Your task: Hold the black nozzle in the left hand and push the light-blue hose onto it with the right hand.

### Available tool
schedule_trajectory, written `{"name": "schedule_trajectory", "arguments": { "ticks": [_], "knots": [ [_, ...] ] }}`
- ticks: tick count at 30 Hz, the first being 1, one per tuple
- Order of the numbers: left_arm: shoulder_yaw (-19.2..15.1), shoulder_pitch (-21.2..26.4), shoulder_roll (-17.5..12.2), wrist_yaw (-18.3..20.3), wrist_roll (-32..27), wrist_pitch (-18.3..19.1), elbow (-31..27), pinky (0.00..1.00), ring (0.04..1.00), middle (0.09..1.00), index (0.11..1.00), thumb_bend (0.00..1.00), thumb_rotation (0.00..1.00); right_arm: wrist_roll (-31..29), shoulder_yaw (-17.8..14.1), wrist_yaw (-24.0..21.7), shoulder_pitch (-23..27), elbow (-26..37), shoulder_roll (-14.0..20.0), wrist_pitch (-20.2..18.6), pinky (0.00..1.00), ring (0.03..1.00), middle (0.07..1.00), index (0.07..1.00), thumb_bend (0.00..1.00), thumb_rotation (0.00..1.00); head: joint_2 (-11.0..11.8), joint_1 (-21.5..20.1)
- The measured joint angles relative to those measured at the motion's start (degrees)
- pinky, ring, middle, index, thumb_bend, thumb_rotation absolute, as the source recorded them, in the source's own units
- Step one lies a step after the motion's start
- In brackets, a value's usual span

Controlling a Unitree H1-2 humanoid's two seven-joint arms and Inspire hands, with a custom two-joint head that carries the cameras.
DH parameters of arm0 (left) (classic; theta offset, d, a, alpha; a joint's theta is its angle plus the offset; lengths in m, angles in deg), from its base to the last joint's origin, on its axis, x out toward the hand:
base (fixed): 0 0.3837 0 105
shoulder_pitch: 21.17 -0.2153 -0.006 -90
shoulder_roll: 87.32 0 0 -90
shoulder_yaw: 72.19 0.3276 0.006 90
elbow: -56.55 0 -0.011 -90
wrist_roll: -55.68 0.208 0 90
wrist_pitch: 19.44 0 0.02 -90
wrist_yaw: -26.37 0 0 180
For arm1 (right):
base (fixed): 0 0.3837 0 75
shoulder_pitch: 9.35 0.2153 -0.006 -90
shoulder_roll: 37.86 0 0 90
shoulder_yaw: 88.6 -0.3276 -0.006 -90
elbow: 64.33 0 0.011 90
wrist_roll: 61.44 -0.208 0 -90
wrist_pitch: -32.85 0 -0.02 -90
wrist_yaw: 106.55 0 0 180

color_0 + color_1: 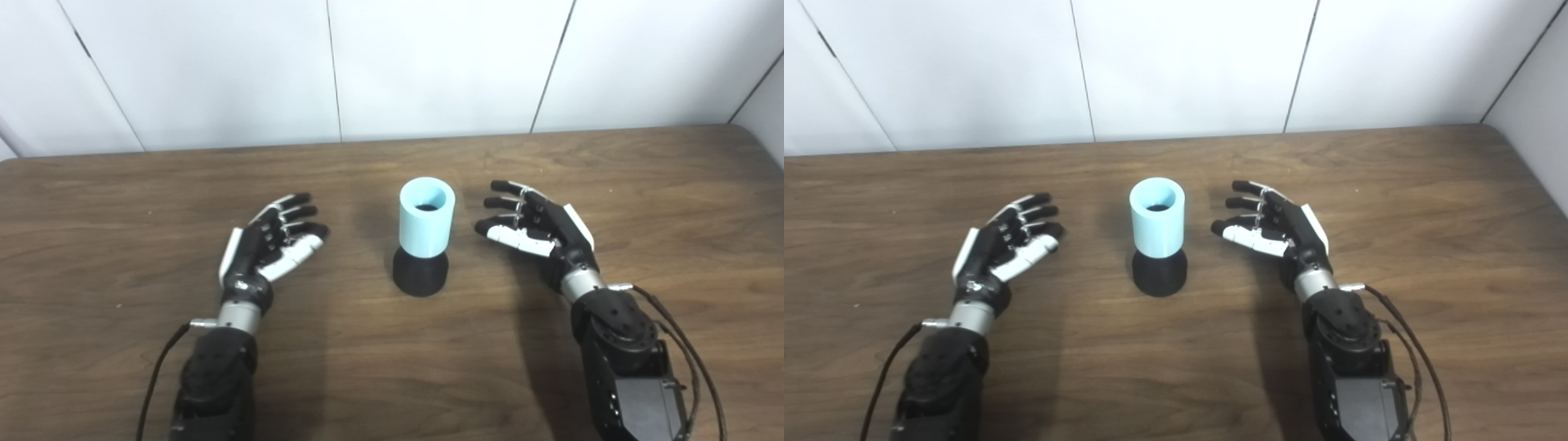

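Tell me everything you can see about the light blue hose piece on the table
The light-blue hose is a short, thick-walled tube, matte and plastic-looking, standing upright with its open end up and a dark interior showing. It sits on top of the black nozzle, whose flared base rests on the wooden table near the middle. Neither the left hand nor the right hand touches it; both are open beside it.

At the frame's centre the hose point(427, 215) is seated upright on the nozzle point(420, 274), the only obstacle on the table point(392, 367). Bare table is left on both sides between it and the left hand point(272, 242) and right hand point(534, 226), both spread and empty. The upper frame is closed off by a wall point(429, 61).
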State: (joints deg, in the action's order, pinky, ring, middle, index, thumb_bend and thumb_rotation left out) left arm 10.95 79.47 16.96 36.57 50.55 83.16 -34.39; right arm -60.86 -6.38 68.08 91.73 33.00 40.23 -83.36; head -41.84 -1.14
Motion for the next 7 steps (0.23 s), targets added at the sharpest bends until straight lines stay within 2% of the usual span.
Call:
{"name": "schedule_trajectory", "arguments": {
  "ticks": [4,7],
  "knots": [
    [2.0,-0.2,-2.1,0.5,-0.1,-2.4,0.7,0.64,0.759,0.801,0.795,0.76,0.16,-0.5,0.3,0.1,0.0,-1.7,1.2,2.9,0.48,0.612,0.689,0.678,0.65,0.12,0.2,0.9],
    [2.8,-0.4,-2.7,1.1,-0.7,-3.5,1.1,0.63,0.758,0.802,0.803,0.77,0.17,-1.5,0.2,0.3,-0.2,-2.5,1.2,5.1,0.48,0.616,0.690,0.683,0.66,0.08,0.1,1.1]
  ]
}}
